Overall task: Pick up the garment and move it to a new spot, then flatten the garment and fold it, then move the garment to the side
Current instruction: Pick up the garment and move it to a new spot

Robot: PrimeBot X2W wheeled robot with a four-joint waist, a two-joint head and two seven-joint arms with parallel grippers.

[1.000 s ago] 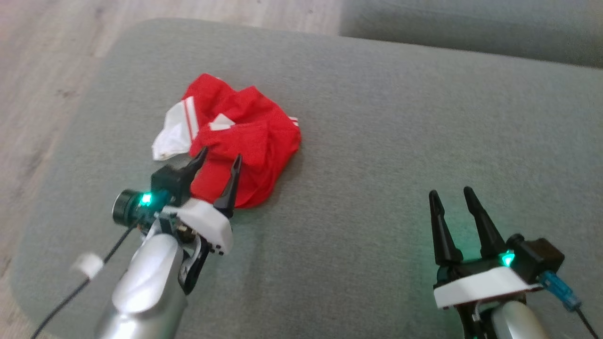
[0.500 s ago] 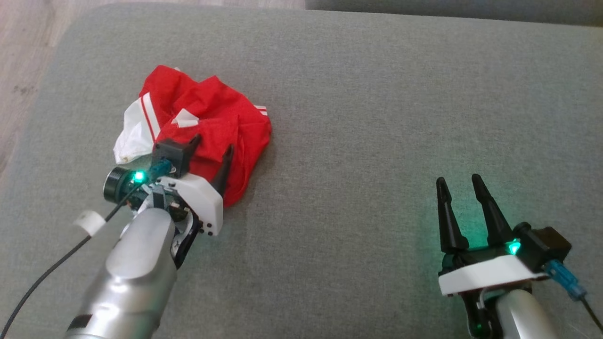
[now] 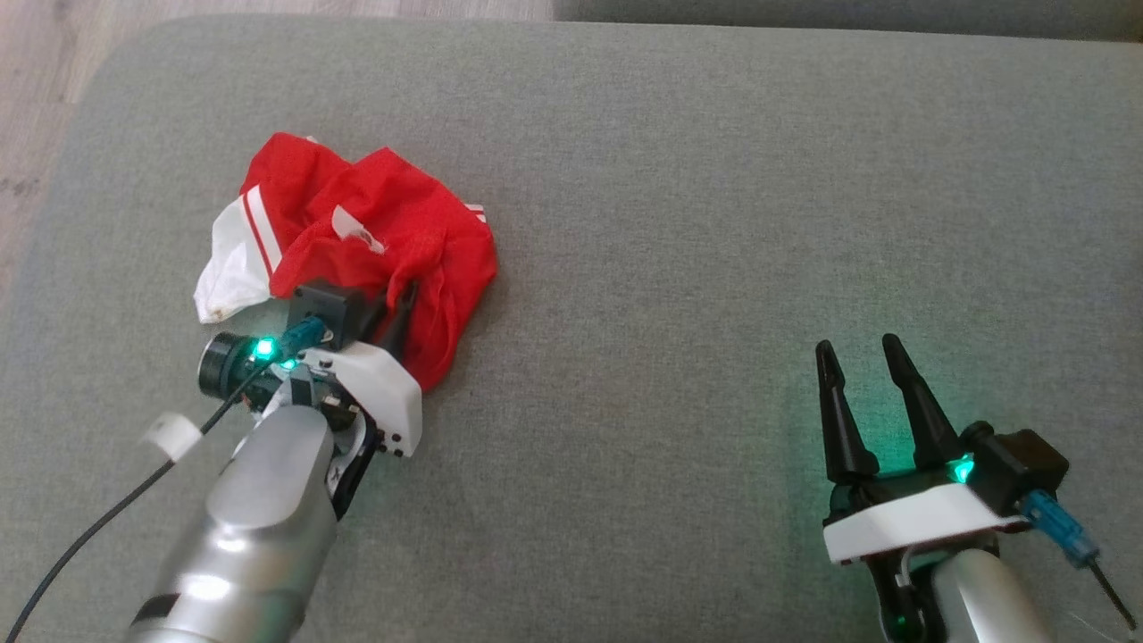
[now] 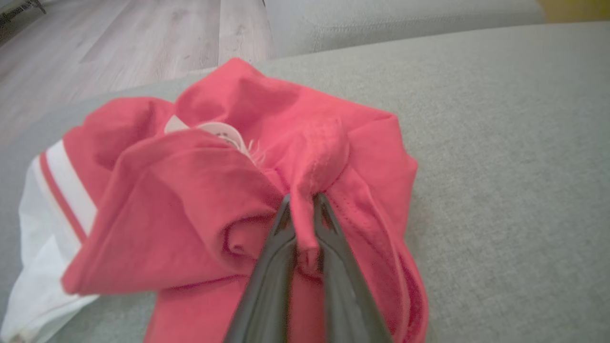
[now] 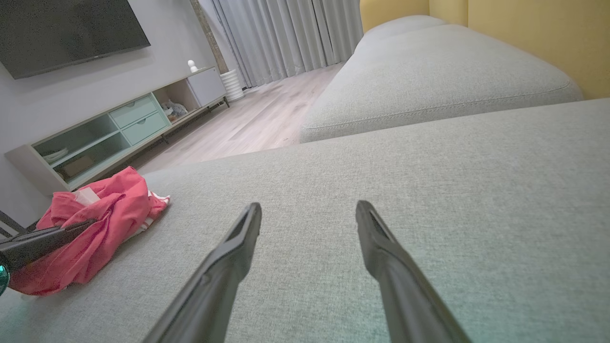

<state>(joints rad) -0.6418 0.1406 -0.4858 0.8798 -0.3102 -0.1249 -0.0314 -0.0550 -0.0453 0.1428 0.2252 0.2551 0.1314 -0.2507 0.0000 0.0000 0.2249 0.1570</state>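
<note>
The garment point(image 3: 375, 241) is a crumpled red piece with white stripes and a white panel, lying on the left part of the grey sofa cushion point(image 3: 679, 232). My left gripper point(image 3: 397, 299) is at its near edge, shut on a pinched ridge of the red cloth. The left wrist view shows the garment point(image 4: 214, 190) close up, with that fold squeezed between the two dark fingertips of the left gripper point(image 4: 302, 202). My right gripper point(image 3: 857, 357) hovers open over bare cushion at the lower right, far from the cloth. In the right wrist view the garment point(image 5: 100, 224) lies at the left, beyond the right gripper point(image 5: 309, 212).
The cushion's left edge meets wood floor point(image 3: 36, 80). A second sofa cushion point(image 5: 429, 85) lies beyond a seam at the back. A TV stand point(image 5: 119, 128) lines the far wall. Wide bare cushion separates the two grippers.
My left gripper's fingers, spread over the garment's near edge before, have shut on a fold of the red cloth. The head camera shifted. The right gripper stayed open.
</note>
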